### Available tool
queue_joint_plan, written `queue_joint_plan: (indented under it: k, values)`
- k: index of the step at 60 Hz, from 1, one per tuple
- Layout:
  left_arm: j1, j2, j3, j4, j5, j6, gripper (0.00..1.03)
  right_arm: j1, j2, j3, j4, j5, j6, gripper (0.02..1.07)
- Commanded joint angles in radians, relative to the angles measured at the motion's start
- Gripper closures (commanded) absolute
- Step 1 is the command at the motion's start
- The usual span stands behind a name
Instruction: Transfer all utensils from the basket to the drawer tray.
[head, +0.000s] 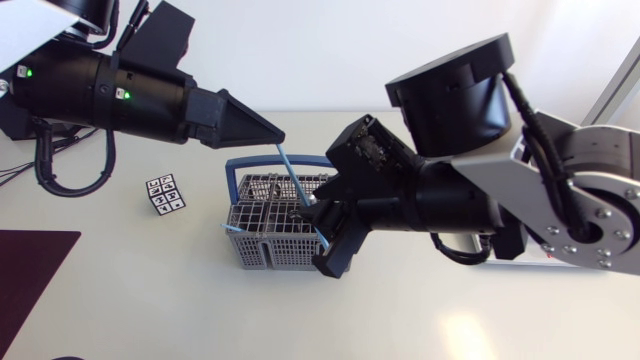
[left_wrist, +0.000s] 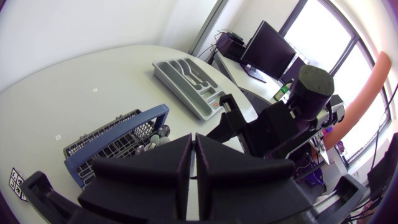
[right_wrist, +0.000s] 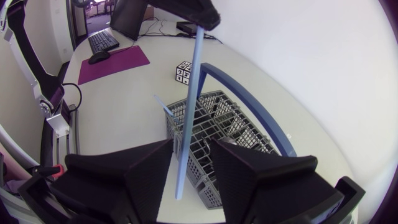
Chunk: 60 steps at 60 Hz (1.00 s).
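Pale rounded table (head: 120, 300) carries a grey wire basket with a blue handle (head: 262, 250). A grey plastic drawer tray (left_wrist: 186, 84) lies well beyond the basket, and a dark maroon mat (head: 30, 270) lies apart from it. Above the basket, the left gripper (head: 278, 137) pinches a long light-blue utensil (head: 300, 190). The utensil's lower end hangs between the right gripper's (right_wrist: 189, 146) spread fingers. A small black-and-white cube (head: 165, 194) sits near the basket.

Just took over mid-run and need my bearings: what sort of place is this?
Probably a lab or office test bench, not a kitchen: the cutlery basket and drawer tray sit on a plain white table with a patterned cube.
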Motion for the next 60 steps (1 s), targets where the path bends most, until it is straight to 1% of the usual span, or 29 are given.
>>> queue_joint_plan:
  k: [1, 3, 5, 7, 10, 14, 20, 22, 29, 38, 40, 43, 45, 47, 52, 56, 60]
  values:
    - [-0.009, 0.012, 0.030, -0.011, 0.014, -0.028, 1.00, -0.011, 0.026, -0.017, 0.013, -0.010, 0.015, 0.72]
    - [-0.009, 0.012, 0.030, -0.010, 0.014, -0.028, 1.00, -0.013, 0.030, -0.017, 0.016, -0.016, 0.018, 0.77]
    - [-0.009, 0.012, 0.030, -0.010, 0.014, -0.028, 1.00, -0.015, 0.035, -0.017, 0.016, -0.024, 0.021, 0.79]
    - [-0.009, 0.012, 0.030, -0.010, 0.014, -0.028, 1.00, -0.016, 0.041, -0.014, 0.016, -0.029, 0.023, 0.85]
    - [-0.009, 0.012, 0.032, -0.010, 0.014, -0.028, 1.00, -0.022, 0.049, -0.011, 0.016, -0.041, 0.035, 0.92]
    - [-0.011, 0.012, 0.030, -0.008, 0.014, -0.026, 1.00, -0.028, 0.047, -0.012, 0.018, -0.047, 0.040, 0.96]
    - [-0.011, 0.007, 0.030, -0.008, 0.014, -0.024, 1.00, -0.028, 0.041, -0.020, 0.016, -0.056, 0.038, 0.98]
    - [-0.011, 0.004, 0.030, -0.005, 0.014, -0.024, 0.99, -0.028, 0.038, -0.024, 0.016, -0.067, 0.037, 1.01]
    - [-0.011, -0.001, 0.036, -0.001, 0.014, -0.024, 0.80, -0.015, 0.021, -0.044, 0.004, -0.079, 0.020, 1.01]
    - [-0.011, -0.008, 0.052, 0.002, 0.014, -0.028, 0.65, -0.004, 0.003, -0.072, -0.007, -0.079, 0.015, 1.01]
    - [-0.009, -0.014, 0.059, 0.002, 0.014, -0.031, 0.60, -0.002, -0.005, -0.077, -0.013, -0.082, 0.015, 1.01]
    - [0.006, -0.037, 0.087, 0.010, 0.014, -0.037, 0.43, -0.002, -0.019, -0.080, -0.027, -0.093, 0.015, 1.01]
    - [0.014, -0.045, 0.098, 0.016, 0.014, -0.043, 0.38, -0.002, -0.029, -0.083, -0.031, -0.096, 0.017, 1.01]
    - [0.037, -0.068, 0.118, 0.044, 0.014, -0.058, 0.32, -0.004, -0.045, -0.089, -0.033, -0.096, 0.020, 1.01]
    - [0.098, -0.109, 0.156, 0.113, 0.014, -0.120, 0.27, -0.011, -0.089, -0.100, -0.038, -0.096, 0.026, 1.01]
    - [0.138, -0.117, 0.193, 0.119, 0.014, -0.129, 0.25, -0.034, -0.134, -0.104, -0.044, -0.096, 0.035, 1.01]
    - [0.201, -0.123, 0.216, 0.118, 0.012, -0.123, 0.25, -0.088, -0.186, -0.106, -0.053, -0.098, 0.052, 1.01]
